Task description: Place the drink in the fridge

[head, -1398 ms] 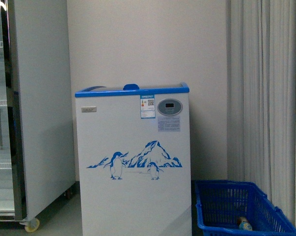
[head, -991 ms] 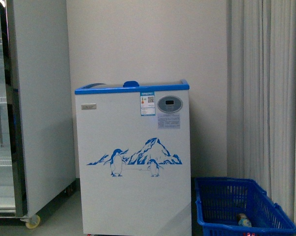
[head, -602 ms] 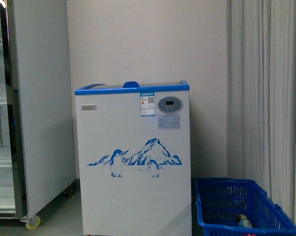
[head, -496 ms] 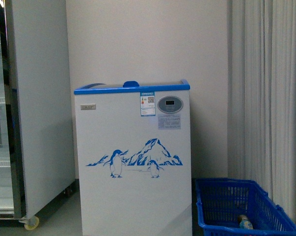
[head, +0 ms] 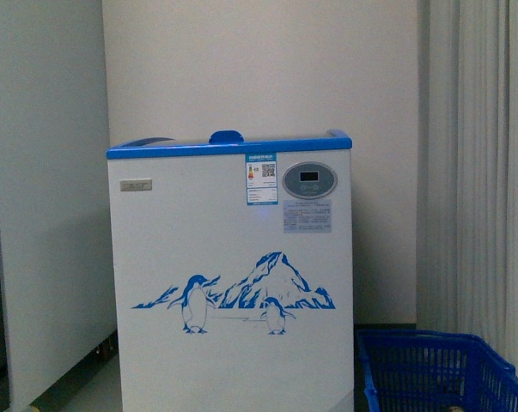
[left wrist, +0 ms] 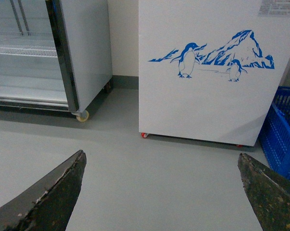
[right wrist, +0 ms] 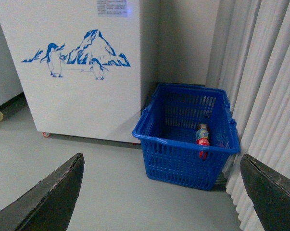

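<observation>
The fridge [head: 233, 283] is a white chest freezer with a blue rim and a penguin-and-mountain decal, straight ahead in the front view. Its lids are hidden by the view angle. It also shows in the left wrist view [left wrist: 202, 96] and the right wrist view [right wrist: 82, 96]. The drink [right wrist: 202, 134], a small bottle with a brownish top and a coloured label, lies in the blue basket [right wrist: 183, 142] to the fridge's right. Only its top shows at the bottom edge of the front view. My left gripper [left wrist: 160, 156] and right gripper [right wrist: 161, 157] are open and empty above the grey floor, well short of both.
A tall upright white cabinet [head: 44, 215] stands left of the fridge, its glass door and castor wheel in the left wrist view [left wrist: 82, 48]. Pale curtains [head: 490, 172] hang on the right, close behind the basket [head: 439, 343]. Grey floor lies in front of the fridge.
The front view has moved closer to the fridge, which now looks larger. The cabinet's glass door and most of the drink have slipped out of the front view.
</observation>
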Available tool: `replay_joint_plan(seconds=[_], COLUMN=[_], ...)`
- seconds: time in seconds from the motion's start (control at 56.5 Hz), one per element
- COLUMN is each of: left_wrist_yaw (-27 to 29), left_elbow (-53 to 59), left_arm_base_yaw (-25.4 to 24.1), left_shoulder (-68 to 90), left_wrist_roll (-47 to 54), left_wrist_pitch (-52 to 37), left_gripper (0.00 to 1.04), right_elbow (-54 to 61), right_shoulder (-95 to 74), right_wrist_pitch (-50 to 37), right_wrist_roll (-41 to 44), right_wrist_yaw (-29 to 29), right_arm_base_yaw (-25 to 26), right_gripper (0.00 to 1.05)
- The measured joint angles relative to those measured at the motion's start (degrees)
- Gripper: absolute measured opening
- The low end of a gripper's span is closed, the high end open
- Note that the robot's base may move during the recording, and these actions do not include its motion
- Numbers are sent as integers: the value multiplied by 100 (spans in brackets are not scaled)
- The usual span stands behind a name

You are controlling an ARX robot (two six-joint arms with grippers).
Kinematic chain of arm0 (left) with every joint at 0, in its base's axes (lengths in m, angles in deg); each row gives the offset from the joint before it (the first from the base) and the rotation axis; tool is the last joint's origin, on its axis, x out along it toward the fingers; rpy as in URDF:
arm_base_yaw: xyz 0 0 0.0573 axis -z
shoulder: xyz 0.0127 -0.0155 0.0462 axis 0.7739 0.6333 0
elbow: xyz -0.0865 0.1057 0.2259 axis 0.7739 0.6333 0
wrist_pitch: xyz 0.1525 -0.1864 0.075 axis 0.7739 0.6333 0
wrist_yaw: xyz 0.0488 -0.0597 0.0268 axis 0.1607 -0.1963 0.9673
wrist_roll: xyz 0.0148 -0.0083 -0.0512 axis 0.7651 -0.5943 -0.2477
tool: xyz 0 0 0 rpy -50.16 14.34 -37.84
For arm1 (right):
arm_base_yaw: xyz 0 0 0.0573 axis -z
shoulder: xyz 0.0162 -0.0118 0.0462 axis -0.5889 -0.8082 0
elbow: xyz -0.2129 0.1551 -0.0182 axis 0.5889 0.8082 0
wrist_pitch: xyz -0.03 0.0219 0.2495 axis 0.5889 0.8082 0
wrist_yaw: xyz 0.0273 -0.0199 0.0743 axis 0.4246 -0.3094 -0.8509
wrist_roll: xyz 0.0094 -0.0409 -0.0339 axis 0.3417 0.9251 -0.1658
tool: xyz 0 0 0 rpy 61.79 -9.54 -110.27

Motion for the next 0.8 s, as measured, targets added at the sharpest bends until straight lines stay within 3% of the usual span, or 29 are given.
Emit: replay_joint_plan(seconds=[0.796], left_wrist_yaw=[-2], left_elbow=[0], left_arm_base_yaw=[0], left_shoulder=[0], left_wrist_roll=[0], left_wrist_pitch=[0], left_gripper=[97], right_elbow=[0], right_shoulder=[0], right_wrist_pitch=[0], right_wrist_roll=[-2], right_wrist_yaw=[2], right_arm_base_yaw=[0], right_gripper=[97])
